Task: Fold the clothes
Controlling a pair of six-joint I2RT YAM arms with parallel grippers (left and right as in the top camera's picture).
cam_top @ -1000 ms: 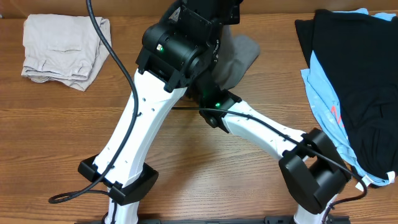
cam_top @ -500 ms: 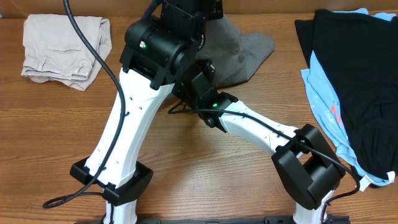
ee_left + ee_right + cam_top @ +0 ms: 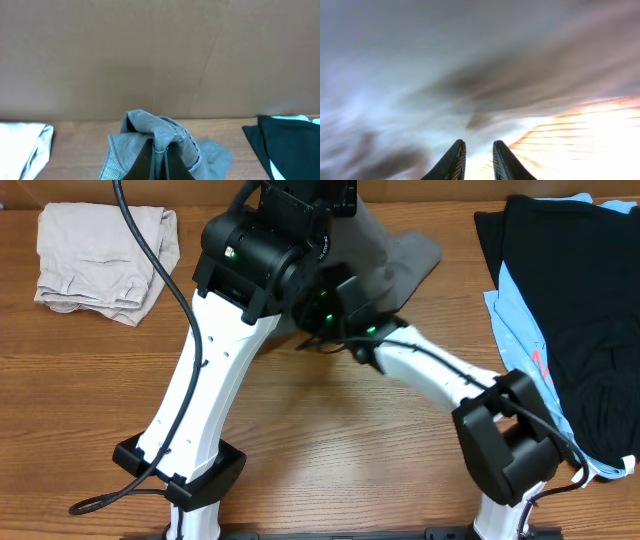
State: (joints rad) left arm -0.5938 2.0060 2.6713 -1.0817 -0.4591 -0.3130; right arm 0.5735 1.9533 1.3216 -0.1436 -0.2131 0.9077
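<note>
The mid-grey shorts (image 3: 402, 262) hang bunched from my left gripper (image 3: 159, 154), which is shut on a fold of their stitched fabric (image 3: 161, 131) and holds it above the table's far edge. In the overhead view the left gripper itself is out of frame beyond the top edge; the shorts trail down to the right onto the wood. My right gripper (image 3: 477, 151) shows a narrow gap between its fingers with nothing in it. Its view is motion-blurred, showing grey cloth and bright wood. From overhead the right wrist (image 3: 345, 315) sits just below the hanging shorts.
A folded beige garment (image 3: 100, 250) lies at the far left, also in the left wrist view (image 3: 25, 147). A black garment (image 3: 580, 300) lies over a light-blue one (image 3: 515, 330) at the right edge. A brown wall (image 3: 160, 55) stands behind the table.
My left arm swung left and kept the shorts lifted, so more grey cloth shows to the right. My right arm moved down and right toward the shorts.
</note>
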